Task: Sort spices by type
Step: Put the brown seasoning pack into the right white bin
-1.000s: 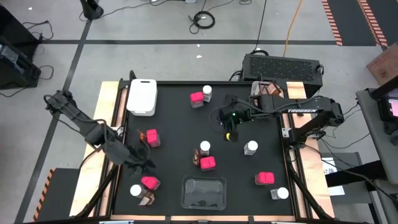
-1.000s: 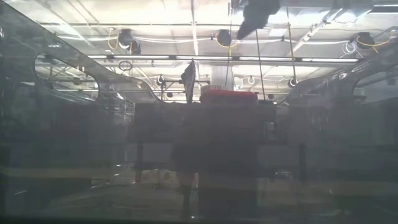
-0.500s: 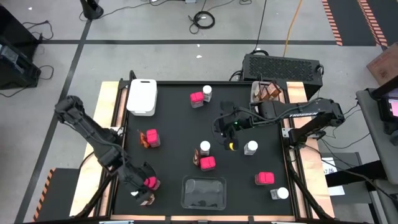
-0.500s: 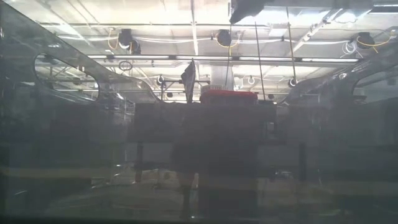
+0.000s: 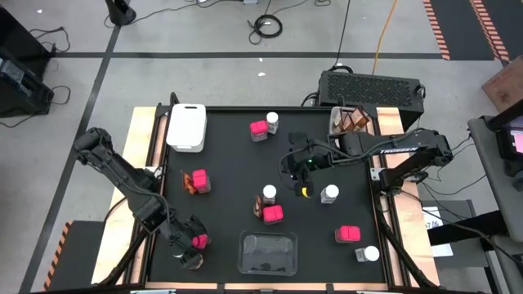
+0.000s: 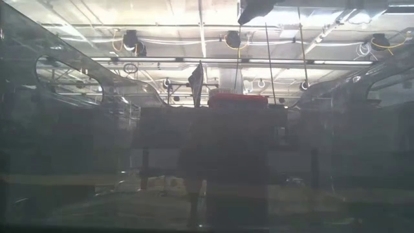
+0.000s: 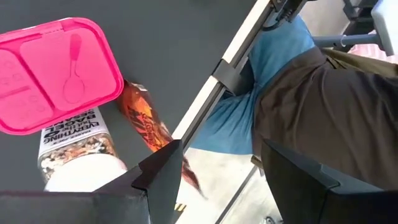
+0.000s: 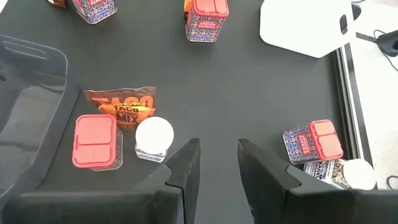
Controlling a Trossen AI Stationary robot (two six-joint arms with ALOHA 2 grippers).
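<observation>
The spices stand scattered on the black table: pink-topped boxes (image 5: pixel 273 214), clear jars with white lids (image 5: pixel 329 193) and brown packets. My left gripper (image 5: pixel 185 247) is open at the near left corner. It slants down beside a pink box (image 7: pixel 50 74), a clear jar (image 7: pixel 74 162) and an orange-brown packet (image 7: pixel 146 124), with nothing between its fingers. My right gripper (image 5: pixel 301 175) hangs open above the table's middle, looking down on a pink box (image 8: pixel 94 142), a white-lidded jar (image 8: pixel 154 137) and a taco-mix packet (image 8: pixel 121 102).
A white tray (image 5: pixel 186 126) lies at the far left and a clear tray (image 5: pixel 266 251) at the near middle. A small bin with brown packets (image 5: pixel 351 121) stands at the far right. Blue and brown cloth (image 7: pixel 298 93) shows beyond the table's edge near my left gripper.
My left gripper has swung from the table's left middle toward the near edge, sinking and rolling, and has stopped at the pink box in the near left corner. My right gripper has drifted slightly toward the near edge. No spice has moved.
</observation>
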